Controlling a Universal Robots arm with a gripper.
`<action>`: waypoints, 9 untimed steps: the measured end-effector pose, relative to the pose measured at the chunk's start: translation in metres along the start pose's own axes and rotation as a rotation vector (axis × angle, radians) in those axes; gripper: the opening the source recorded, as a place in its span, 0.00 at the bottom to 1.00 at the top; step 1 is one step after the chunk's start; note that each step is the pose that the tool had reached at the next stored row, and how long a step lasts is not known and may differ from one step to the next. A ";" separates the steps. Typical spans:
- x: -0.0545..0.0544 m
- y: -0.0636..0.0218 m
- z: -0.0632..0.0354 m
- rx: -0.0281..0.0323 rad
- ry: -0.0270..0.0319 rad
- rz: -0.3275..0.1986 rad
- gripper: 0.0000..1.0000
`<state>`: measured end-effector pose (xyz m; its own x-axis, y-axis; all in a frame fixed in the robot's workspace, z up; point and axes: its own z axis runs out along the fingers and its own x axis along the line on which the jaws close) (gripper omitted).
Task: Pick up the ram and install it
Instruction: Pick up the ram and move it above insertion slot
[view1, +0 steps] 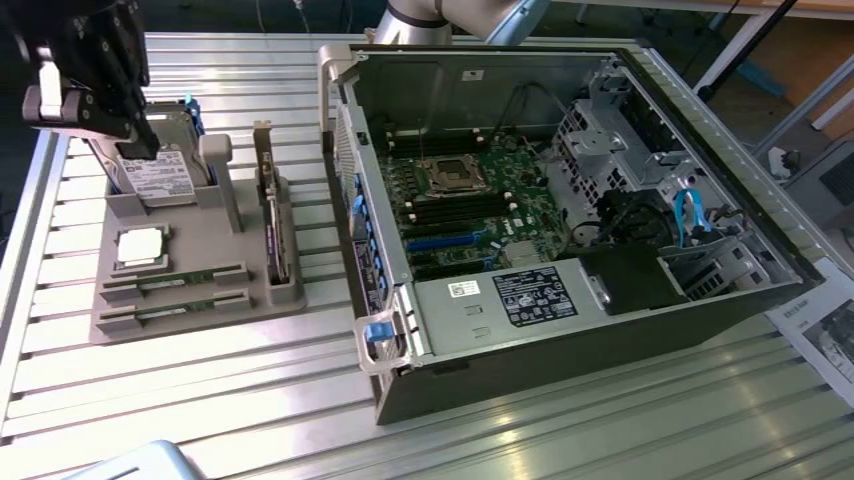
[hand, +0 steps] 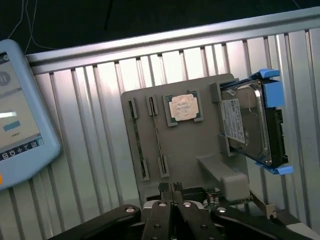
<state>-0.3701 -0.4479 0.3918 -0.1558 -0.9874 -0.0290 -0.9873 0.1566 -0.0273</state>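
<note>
Gripper (hand: 170, 192): closed tight, holding nothing, poised above the holder.
computer case (view1: 441, 385): open, well apart from the gripper; its memory slots (view1: 461, 212) look empty.
holder (view1: 214, 245): directly below the gripper.
ram (view1: 174, 284): two sticks seated in holder slots, just beyond the gripper's tips, untouched.
progress: nothing done, by my reading; pickup and installation both remain.

We see a ribbed aluminium counter (view1: 200, 390) bearing a grey plastic holder (view1: 200, 250) and an open black computer case (view1: 561, 375).
</note>
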 end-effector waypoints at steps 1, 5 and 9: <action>0.000 0.0000 0.0000 -0.0003 -0.0003 -0.012 0.10; 0.000 0.0000 0.0000 -0.0020 -0.0018 -0.068 0.10; 0.000 -0.0001 0.0001 -0.0034 -0.0032 -0.118 0.10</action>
<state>-0.3700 -0.4479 0.3917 -0.0382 -0.9988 -0.0290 -0.9989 0.0390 -0.0273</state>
